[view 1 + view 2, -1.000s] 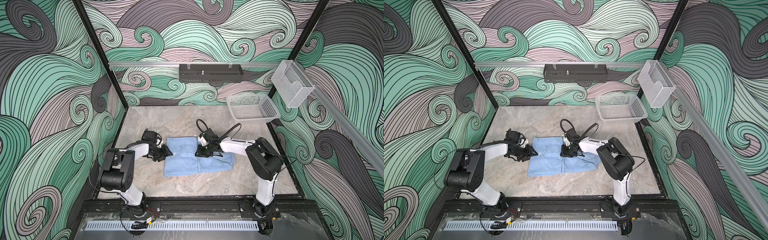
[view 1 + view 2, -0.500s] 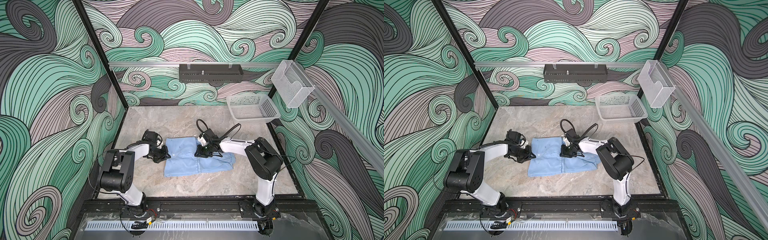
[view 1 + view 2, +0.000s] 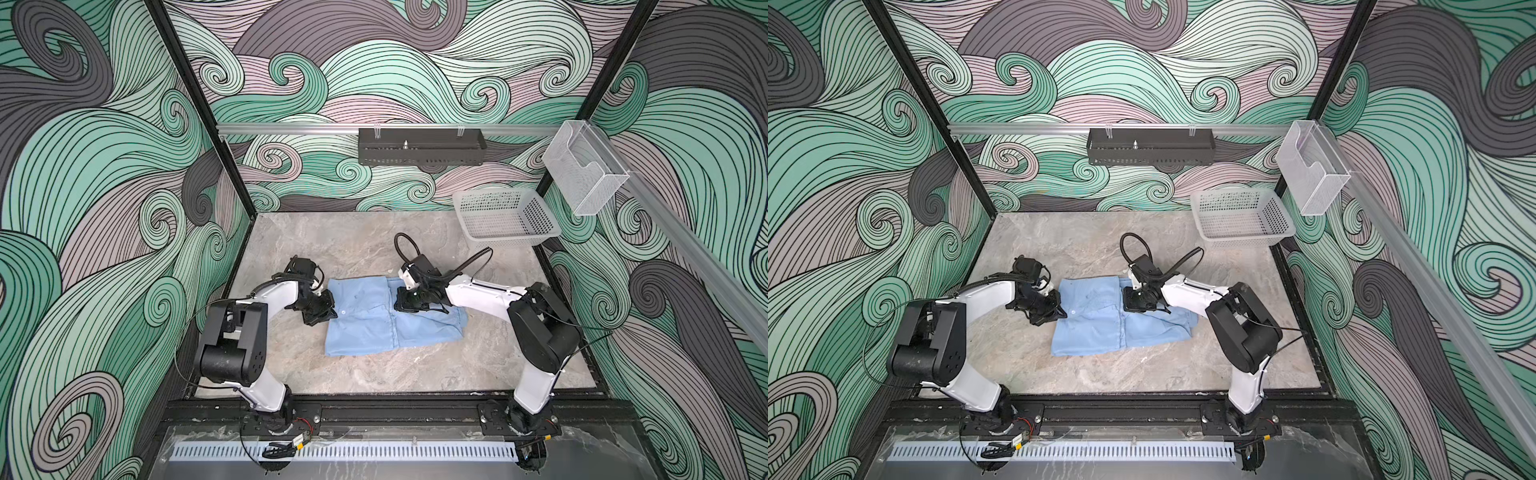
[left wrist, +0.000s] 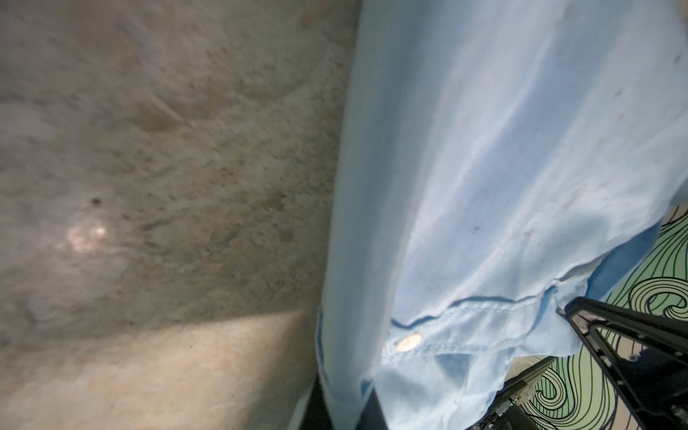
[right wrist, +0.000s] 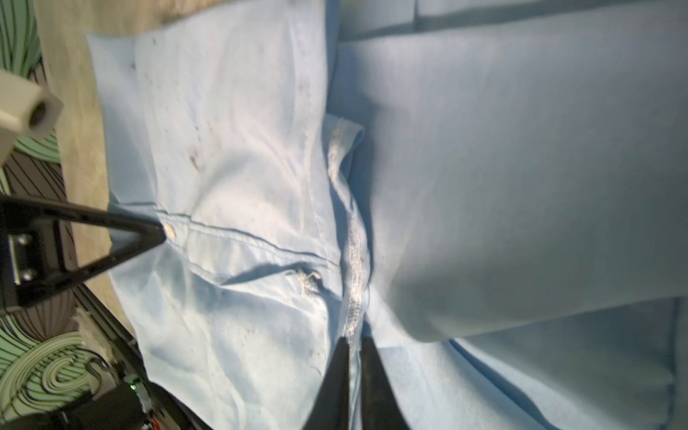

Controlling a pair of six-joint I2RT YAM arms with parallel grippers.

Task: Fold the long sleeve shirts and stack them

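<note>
The long sleeve shirt (image 3: pixel 374 328) (image 3: pixel 1096 332) is light blue and lies partly folded in a flat rectangle at the middle of the marble table (image 3: pixel 353 249). My left gripper (image 3: pixel 328 309) (image 3: pixel 1059 311) sits at its left edge, shut on the cloth hem (image 4: pixel 344 405) close to a white button (image 4: pixel 408 341). Over the shirt's far middle, my right gripper (image 3: pixel 405 301) (image 3: pixel 1133 301) is shut on a raised seam fold (image 5: pixel 355 340). The right wrist view shows a folded layer (image 5: pixel 521 186) lying over the shirt body.
A pale perforated basket (image 3: pixel 505 220) stands at the back right corner. On the right wall rail hangs a clear bin (image 3: pixel 582 170), and a black tray (image 3: pixel 419 147) hangs on the back rail. Bare marble surrounds the shirt.
Both grippers have closed on the shirt's cloth. The left one has edged slightly left with the shirt's left edge; the right arm has hardly moved.
</note>
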